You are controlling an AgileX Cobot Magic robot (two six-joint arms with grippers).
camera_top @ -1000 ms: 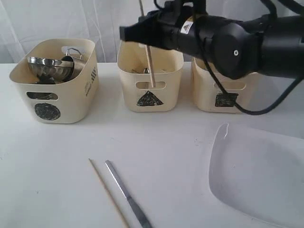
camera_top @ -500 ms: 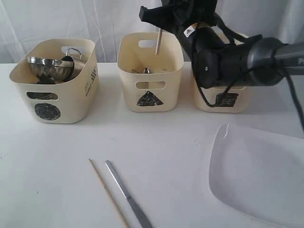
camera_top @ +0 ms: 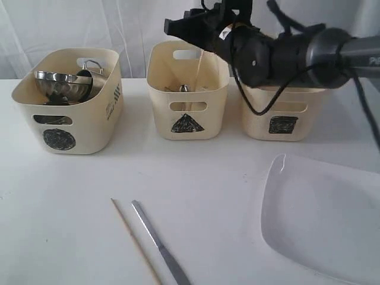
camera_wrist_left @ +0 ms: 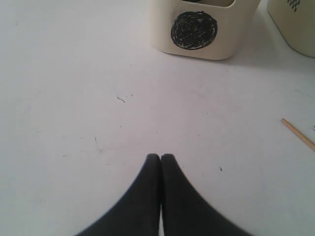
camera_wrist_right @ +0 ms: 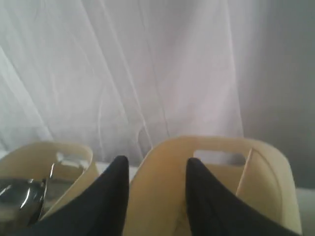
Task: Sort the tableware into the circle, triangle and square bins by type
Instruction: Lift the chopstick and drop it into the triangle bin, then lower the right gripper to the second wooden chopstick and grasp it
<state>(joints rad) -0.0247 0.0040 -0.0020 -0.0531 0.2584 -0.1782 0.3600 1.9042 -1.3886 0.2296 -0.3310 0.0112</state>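
My right gripper (camera_top: 173,27) (camera_wrist_right: 156,164) hovers open over the triangle bin (camera_top: 187,101) (camera_wrist_right: 216,191), with nothing between its fingers. One wooden chopstick (camera_top: 200,63) (camera_wrist_right: 244,169) stands blurred inside that bin, leaning on its wall, beside some steel cutlery (camera_top: 183,88). A second chopstick (camera_top: 135,242) (camera_wrist_left: 298,133) and the knife (camera_top: 159,243) lie on the table at the front. The circle bin (camera_top: 65,119) (camera_wrist_left: 202,29) holds the steel bowl (camera_top: 59,84) and mug (camera_top: 90,66). The square bin (camera_top: 279,116) stands on the right. My left gripper (camera_wrist_left: 161,156) is shut on nothing, low over the table.
The large white plate (camera_top: 323,219) lies at the front right. A white curtain hangs behind the bins. My right arm (camera_top: 297,53) stretches across above the square bin.
The right gripper was shut on a chopstick above the triangle bin; it has opened and the chopstick has dropped into the bin. The arm swung back to the right.
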